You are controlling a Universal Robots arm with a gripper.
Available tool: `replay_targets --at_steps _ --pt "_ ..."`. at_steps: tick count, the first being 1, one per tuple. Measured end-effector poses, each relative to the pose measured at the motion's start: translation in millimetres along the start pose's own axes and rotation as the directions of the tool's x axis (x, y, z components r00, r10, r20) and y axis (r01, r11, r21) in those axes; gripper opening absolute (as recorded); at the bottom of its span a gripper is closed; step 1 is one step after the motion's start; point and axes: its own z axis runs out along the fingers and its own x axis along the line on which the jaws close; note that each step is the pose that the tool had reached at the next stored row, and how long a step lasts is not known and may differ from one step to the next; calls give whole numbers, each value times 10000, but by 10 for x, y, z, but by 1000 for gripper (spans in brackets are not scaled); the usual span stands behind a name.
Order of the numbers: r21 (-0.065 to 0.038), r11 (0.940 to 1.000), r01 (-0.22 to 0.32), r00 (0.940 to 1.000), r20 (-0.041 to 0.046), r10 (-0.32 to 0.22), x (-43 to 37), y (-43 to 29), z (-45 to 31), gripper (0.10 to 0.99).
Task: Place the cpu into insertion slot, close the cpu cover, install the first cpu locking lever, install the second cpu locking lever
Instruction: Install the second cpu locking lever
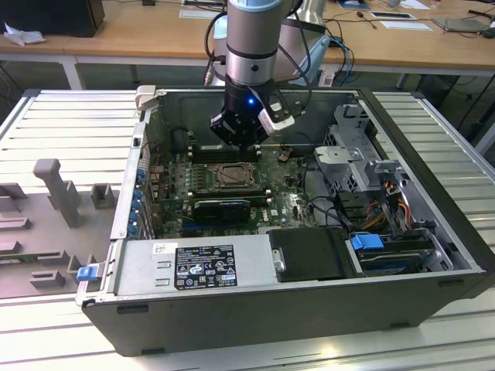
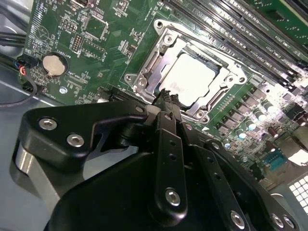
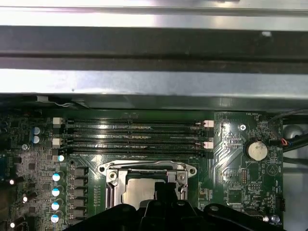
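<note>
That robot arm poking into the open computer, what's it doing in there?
The robot arm is reaching down into an open computer case. Its pincer hangs just above the insertion slot on the green circuit board. The cpu already lies in that slot, its pale metal face showing through the window of the cpu cover, which lies flat around it. The pincer's fingers are together and hold nothing.

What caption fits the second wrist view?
Gripper poised above the cpu, seated under its cover.
</note>
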Motion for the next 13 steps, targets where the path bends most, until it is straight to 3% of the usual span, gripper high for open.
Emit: replay_targets --at_steps 5,9,13 --pt "-1 10000 0 10000 1 0 0 0 -99 106" --pt "0 10000 0 10000 0 0 0 -38 -103 106" --pt "0 10000 -1 10000 0 1 2 -126 -107 106"
